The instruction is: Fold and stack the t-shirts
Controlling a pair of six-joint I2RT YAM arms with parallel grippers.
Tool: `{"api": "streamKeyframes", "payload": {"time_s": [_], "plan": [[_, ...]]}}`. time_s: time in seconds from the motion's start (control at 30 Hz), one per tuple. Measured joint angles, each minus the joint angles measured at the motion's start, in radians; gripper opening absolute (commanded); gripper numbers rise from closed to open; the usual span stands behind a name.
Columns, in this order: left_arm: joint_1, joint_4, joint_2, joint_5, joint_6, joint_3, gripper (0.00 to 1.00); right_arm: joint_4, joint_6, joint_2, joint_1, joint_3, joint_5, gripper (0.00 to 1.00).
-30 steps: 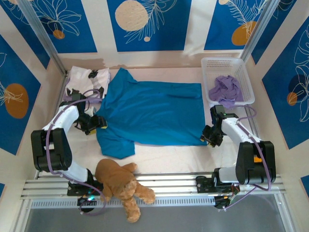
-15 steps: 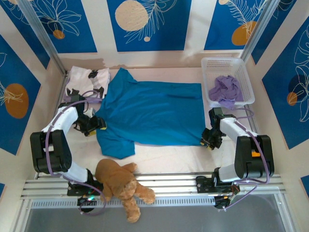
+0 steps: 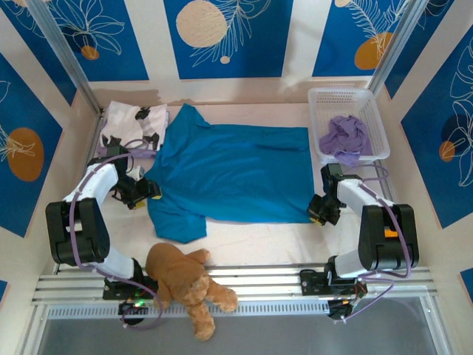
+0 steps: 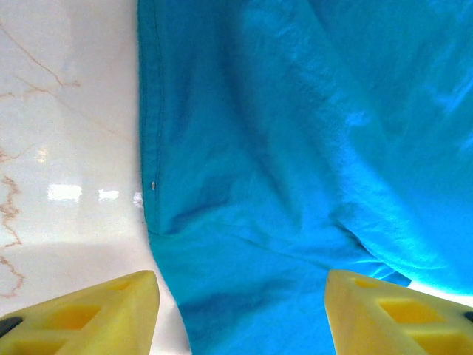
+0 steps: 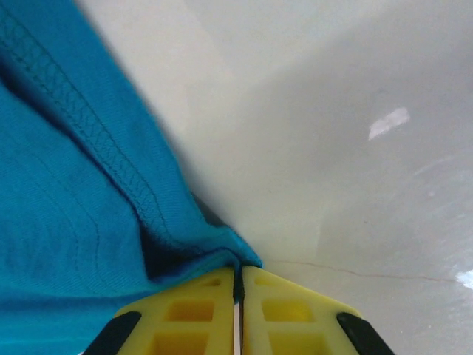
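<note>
The teal shirt [image 3: 236, 174] lies spread flat across the middle of the table [image 3: 259, 237], neck and sleeves toward the left, hem toward the right. One sleeve points to the far side, and the other hangs toward the near edge.

At the near right corner of the hem sits the right gripper [image 3: 316, 211]. From its wrist camera the gripper [image 5: 238, 285] has its yellow fingers [image 5: 192, 310] pressed together, with the very corner of the teal shirt [image 5: 59, 185] bunched and caught at their tips. The stitched hem runs away from them up and to the left, over the pale tabletop.

On the other side, the left gripper [image 3: 151, 188] sits at the shirt's left edge, near where the near sleeve begins. Its wrist view shows the gripper [image 4: 240, 296] with its jaws spread wide and nothing between them. One finger is over bare table and the other over the teal shirt [image 4: 295, 148], whose seamed edge runs down between them.

Just beyond the left arm, in the far left corner, lies the white shirt [image 3: 133, 122] with black blotches, right beside the teal one's far sleeve. At the far right stands a white basket [image 3: 347, 92] with crumpled lavender shirts [image 3: 344, 137] in it. A brown bear [image 3: 185, 277] sprawls on the rails at the near edge, close to the left arm's base.
</note>
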Motion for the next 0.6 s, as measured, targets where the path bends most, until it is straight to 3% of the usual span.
{"api": "streamKeyframes", "payload": {"time_s": [0.07, 0.3, 0.6], "plan": [[0.000, -0.001, 0.000, -0.001, 0.003, 0.000, 0.59, 0.002, -0.005, 0.002, -0.002, 0.008, -0.005, 0.00], [0.002, -0.007, 0.001, -0.008, 0.002, -0.002, 0.57, 0.013, -0.004, -0.010, -0.005, 0.012, -0.042, 0.00], [0.002, -0.019, 0.051, -0.018, 0.001, -0.010, 0.42, 0.011, -0.015, -0.014, -0.007, 0.013, -0.066, 0.00]]}}
